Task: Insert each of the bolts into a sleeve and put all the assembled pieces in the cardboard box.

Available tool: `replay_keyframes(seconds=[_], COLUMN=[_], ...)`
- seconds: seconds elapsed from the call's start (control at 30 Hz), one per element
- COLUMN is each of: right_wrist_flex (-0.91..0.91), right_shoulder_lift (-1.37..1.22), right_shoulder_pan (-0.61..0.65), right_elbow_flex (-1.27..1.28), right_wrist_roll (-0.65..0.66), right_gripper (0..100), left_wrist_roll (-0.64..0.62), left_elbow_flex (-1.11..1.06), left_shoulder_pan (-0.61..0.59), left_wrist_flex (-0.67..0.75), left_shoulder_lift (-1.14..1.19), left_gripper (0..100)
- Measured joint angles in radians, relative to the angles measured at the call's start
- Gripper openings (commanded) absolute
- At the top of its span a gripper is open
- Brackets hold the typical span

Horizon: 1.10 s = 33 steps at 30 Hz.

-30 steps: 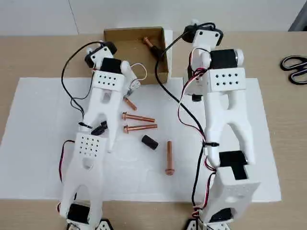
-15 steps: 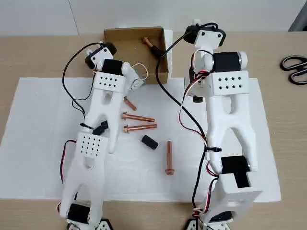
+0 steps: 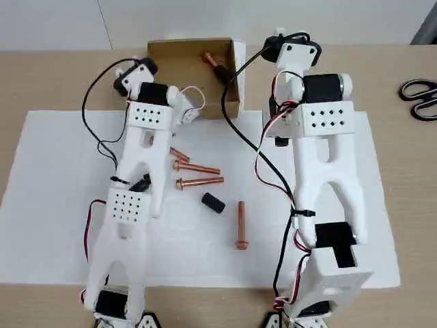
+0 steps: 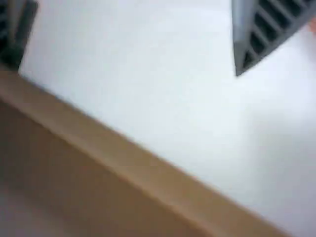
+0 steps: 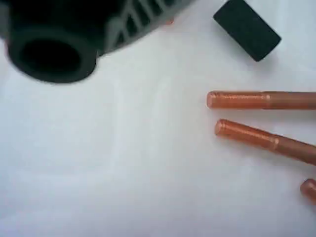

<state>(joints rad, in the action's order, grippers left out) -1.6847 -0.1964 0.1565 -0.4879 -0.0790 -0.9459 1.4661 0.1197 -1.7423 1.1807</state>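
Three long copper bolts point(image 3: 196, 167) point(image 3: 199, 182) point(image 3: 241, 224) and a shorter one point(image 3: 179, 154) lie on the white sheet point(image 3: 61, 191). A loose black sleeve point(image 3: 213, 203) rests between them. The cardboard box point(image 3: 164, 68) stands at the back with an assembled piece point(image 3: 215, 65) inside. My left gripper point(image 3: 190, 115) hovers open beside the box's front wall point(image 4: 98, 163), with nothing between its fingers point(image 4: 261, 34). My right gripper point(image 3: 276, 133) hangs to the right of the box, shut on a black sleeve point(image 5: 49, 54). From there I see the loose sleeve point(image 5: 247, 29) and bolts point(image 5: 261, 99).
Black scissors point(image 3: 418, 96) lie on the wooden table at the far right. A cable runs from the right arm past the box's right wall. Bare sheet stretches to the left of the left arm and along the front edge.
My left gripper has moved away from the short bolt toward the box's front wall. The right arm shifted slightly, then held still with its sleeve.
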Motion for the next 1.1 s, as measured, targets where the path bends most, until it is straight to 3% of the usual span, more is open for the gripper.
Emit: replay_keyframes(seconds=[0.33, 0.5, 0.83, 1.1], right_wrist_flex=[0.0, 0.0, 0.0, 0.0], right_shoulder_lift=[0.0, 0.0, 0.0, 0.0], right_shoulder_pan=[0.002, 0.002, 0.002, 0.002], right_elbow_flex=[0.0, 0.0, 0.0, 0.005], right_wrist_roll=[0.0, 0.0, 0.0, 0.0], right_gripper=[0.5, 0.5, 0.5, 0.5], left_wrist_roll=[0.064, 0.064, 0.003, -0.138], left_elbow_flex=[0.069, -0.104, -0.666, -0.769], left_shoulder_pan=[-0.014, -0.055, -0.032, -0.029], left_wrist_flex=[0.002, 0.002, 0.002, 0.005], left_shoulder_lift=[-0.006, -0.121, -0.446, -0.45], left_gripper=[27, 27, 27, 27])
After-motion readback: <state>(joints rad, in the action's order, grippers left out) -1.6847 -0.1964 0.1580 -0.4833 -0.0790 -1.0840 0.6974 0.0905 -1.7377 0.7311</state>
